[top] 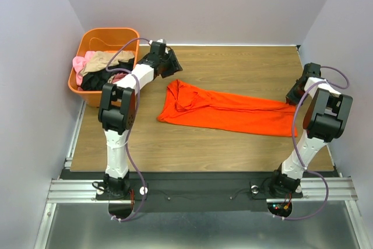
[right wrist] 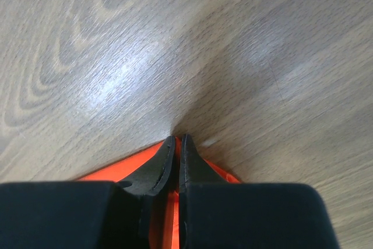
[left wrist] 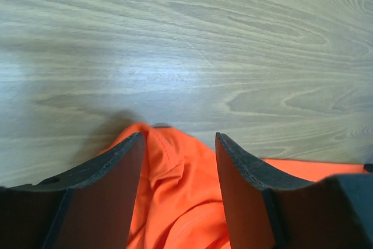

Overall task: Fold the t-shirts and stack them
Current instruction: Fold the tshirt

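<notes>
Plain wooden table (top: 233,144), orange t-shirt (top: 233,112) stretched flat: right gripper (right wrist: 178,141) clamped on one end, left gripper (left wrist: 178,138) spread wide over the other, probably coming down to grasp it for folding.

White arm links (top: 115,155), boxy black joint housings (top: 116,109), looping purple cables (top: 294,135), matte black wedge-shaped gripper fingers (left wrist: 105,196)
</notes>
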`<state>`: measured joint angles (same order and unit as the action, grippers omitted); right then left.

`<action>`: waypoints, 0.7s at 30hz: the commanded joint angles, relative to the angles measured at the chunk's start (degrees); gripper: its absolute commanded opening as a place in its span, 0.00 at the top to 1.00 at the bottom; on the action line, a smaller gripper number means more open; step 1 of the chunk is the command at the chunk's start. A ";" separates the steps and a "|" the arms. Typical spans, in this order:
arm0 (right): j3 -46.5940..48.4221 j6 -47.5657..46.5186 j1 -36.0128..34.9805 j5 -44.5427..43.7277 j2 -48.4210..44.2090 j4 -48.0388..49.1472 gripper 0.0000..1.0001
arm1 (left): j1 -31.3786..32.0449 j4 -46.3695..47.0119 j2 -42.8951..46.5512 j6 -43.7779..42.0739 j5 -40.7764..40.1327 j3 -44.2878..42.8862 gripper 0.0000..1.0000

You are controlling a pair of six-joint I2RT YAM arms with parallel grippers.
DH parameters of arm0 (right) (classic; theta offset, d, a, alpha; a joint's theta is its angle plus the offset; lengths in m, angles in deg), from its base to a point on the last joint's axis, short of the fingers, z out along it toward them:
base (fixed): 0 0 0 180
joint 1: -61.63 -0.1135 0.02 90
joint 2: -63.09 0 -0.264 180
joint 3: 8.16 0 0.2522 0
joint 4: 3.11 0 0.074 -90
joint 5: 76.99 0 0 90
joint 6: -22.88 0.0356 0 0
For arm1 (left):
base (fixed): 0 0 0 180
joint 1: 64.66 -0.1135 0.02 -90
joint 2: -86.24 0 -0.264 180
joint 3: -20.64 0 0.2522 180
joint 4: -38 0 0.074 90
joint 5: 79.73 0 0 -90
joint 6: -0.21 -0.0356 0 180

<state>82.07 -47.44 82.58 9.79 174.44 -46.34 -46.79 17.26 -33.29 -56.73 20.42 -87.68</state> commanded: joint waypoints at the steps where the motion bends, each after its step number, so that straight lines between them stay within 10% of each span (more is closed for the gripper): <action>1: 0.88 -0.17 0.14 1.29 0.45 0.82 0.99 | -0.20 -0.93 -2.99 1.75 2.85 -3.96 0.38; 21: 1.67 -0.17 0.14 0.85 1.94 0.82 1.00 | 0.15 -3.12 -6.07 1.66 2.68 -3.35 0.48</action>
<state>82.66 -47.44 82.58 10.31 174.98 -46.41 -46.77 13.76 -39.06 -54.85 22.28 -89.23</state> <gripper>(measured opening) 0.067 0.526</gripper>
